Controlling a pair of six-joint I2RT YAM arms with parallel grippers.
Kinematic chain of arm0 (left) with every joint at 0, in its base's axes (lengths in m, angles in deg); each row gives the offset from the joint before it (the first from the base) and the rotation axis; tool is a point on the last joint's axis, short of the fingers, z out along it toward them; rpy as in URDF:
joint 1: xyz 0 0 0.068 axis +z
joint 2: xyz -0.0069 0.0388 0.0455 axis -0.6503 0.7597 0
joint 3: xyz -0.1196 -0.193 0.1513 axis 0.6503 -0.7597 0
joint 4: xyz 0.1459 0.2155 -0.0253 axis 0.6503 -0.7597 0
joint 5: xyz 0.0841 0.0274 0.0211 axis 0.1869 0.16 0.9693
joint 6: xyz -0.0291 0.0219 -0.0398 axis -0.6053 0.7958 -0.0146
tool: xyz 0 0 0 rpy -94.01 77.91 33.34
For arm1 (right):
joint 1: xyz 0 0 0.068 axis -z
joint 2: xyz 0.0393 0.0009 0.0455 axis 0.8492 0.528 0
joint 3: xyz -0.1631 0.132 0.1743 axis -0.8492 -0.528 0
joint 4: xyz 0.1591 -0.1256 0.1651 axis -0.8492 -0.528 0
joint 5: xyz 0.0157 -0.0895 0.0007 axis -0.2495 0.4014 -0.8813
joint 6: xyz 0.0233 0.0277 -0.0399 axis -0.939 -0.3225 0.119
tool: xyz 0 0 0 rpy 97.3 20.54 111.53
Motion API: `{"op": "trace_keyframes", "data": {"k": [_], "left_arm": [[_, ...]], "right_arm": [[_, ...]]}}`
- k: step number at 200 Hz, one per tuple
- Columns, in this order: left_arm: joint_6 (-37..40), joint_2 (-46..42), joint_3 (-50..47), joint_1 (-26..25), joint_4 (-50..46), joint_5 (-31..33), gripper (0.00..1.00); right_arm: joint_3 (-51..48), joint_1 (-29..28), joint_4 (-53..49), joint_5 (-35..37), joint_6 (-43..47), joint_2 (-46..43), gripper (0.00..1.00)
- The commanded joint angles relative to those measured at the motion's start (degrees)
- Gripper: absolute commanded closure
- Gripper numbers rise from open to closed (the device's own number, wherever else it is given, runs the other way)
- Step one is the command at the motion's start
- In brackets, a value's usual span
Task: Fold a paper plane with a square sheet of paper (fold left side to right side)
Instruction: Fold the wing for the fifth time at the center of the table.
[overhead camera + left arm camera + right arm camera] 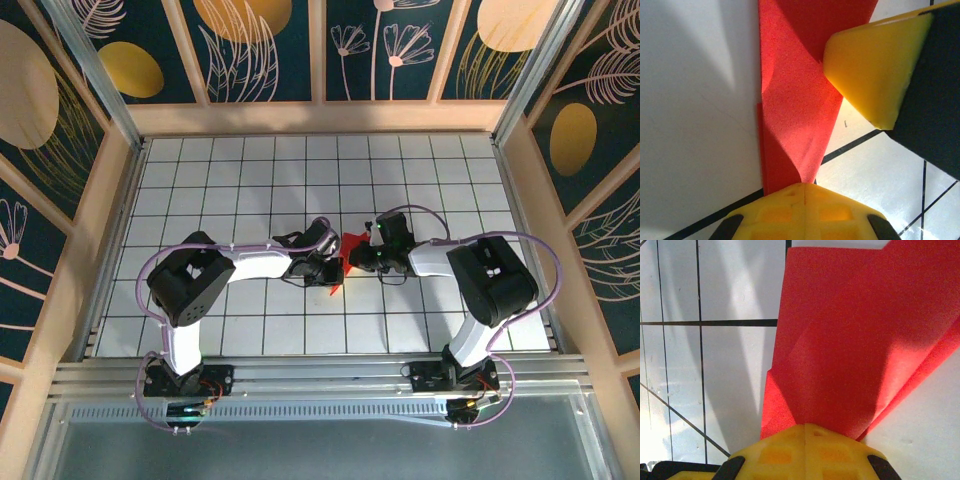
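I had both grippers closed together at the middle of the table, with the paper caught between them. From the top camera the left gripper sat at the paper's left edge and the right gripper at its right edge. A thin red tip trailed off toward the near side, just below the left gripper.

On the left wrist camera the left gripper had its jaws pressed shut. The paper ran away from the pinch as a narrow folded strip with a second layer showing along its left edge. A yellow finger of the right gripper rested against the strip's right edge.

On the right wrist camera the right gripper was likewise clamped tight on the paper, which fanned out wide from the tips in overlapping layers, with a crease running up from the pinch. Whether the paper lay flat on the tiles or was lifted off them I could not tell.
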Motion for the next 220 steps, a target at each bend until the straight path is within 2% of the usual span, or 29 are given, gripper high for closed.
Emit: {"op": "trace_keyframes", "data": {"k": [1,220], "left_arm": [[0.89,3.4,-2.01,0.28,-9.34,5.04,1.0],[1.16,3.59,-2.04,0.28,-9.26,4.86,1.0]], "right_arm": [[1.55,2.27,-2.76,4.4,2.46,1.99,1.0],[10.64,16.38,-7.21,2.56,5.85,9.02,1.0]]}}
